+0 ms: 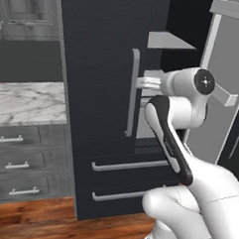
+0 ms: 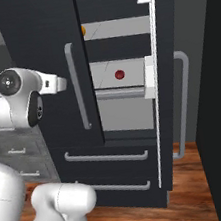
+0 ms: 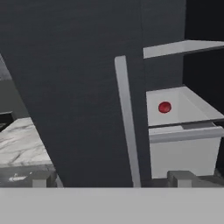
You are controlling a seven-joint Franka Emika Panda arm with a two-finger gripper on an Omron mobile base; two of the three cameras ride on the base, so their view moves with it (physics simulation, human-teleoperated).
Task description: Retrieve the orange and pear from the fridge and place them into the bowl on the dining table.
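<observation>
Black fridge (image 2: 41, 42): one orange (image 2: 83, 30), one red ball (image 2: 119, 74).

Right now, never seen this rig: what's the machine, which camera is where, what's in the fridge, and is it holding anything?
It is a white robot arm on a driving base, in a rendered kitchen. Two pictures come from cameras on the base, behind the arm to its left and right. The third looks out from the hand; its two grey fingers rise at the bottom, set wide apart with nothing between them.

The arm faces the fridge, a tall black cabinet. Its right door stands open and its left door, with the long grey handle, is shut. Inside, the orange peeks out at the edge of an upper shelf, and a small red round object lies in the tray below. I see no pear.
</observation>
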